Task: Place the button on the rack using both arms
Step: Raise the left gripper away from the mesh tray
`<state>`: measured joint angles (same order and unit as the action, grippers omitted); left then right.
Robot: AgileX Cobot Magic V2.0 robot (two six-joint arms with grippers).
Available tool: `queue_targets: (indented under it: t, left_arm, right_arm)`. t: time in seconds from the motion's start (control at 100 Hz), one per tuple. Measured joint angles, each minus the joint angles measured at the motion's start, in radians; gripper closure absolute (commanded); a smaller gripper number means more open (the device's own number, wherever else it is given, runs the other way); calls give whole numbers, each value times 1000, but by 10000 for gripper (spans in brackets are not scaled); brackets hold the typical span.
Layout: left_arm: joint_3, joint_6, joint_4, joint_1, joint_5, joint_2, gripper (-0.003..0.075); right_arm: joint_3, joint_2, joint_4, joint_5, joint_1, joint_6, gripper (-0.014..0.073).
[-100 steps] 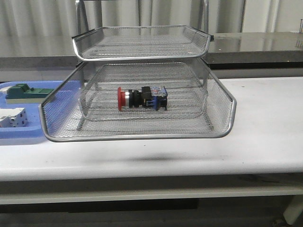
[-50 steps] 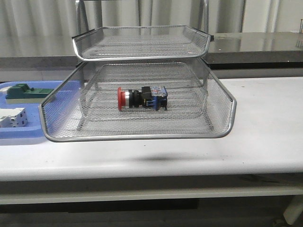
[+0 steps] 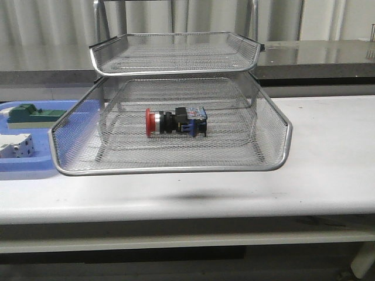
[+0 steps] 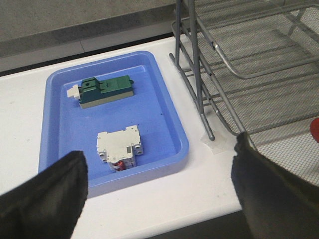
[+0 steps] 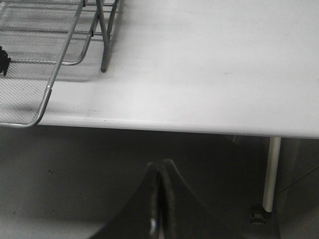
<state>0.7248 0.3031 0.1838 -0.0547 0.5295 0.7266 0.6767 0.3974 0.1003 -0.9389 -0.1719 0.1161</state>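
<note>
The button (image 3: 175,122) lies on its side in the middle of the front view, resting on the mesh floor of the bottom tray of the rack (image 3: 170,168), red head toward the left of the frame and blue block toward the right; it touches only the mesh. Judging from that, the placing itself looks done. Neither arm shows in the front view. The left gripper (image 4: 159,191) hangs above the table edge at the bottom of its wrist frame, its dark fingers (image 4: 47,196) spread wide apart and holding nothing. The right gripper (image 5: 158,199) sits off the table's front edge, fingers pressed together on nothing. In the upper left of the left wrist frame, the blue tray (image 4: 172,112) holds a green block (image 4: 104,91) and, nearer the camera, a white block (image 4: 120,149), the two well apart. The rack's top tier appears to hold nothing.
</note>
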Motion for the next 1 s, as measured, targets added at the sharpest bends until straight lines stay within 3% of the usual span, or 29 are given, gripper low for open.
queue_targets:
  t: [0.56, 1.0]
  left_arm:
    - [-376, -4, 128, 0, -400, -223, 149]
    - [-398, -4, 139, 0, -439, -225, 160]
  right_arm:
    - [0, 0, 0, 0, 0, 0, 662]
    - [0, 0, 0, 0, 0, 0, 662]
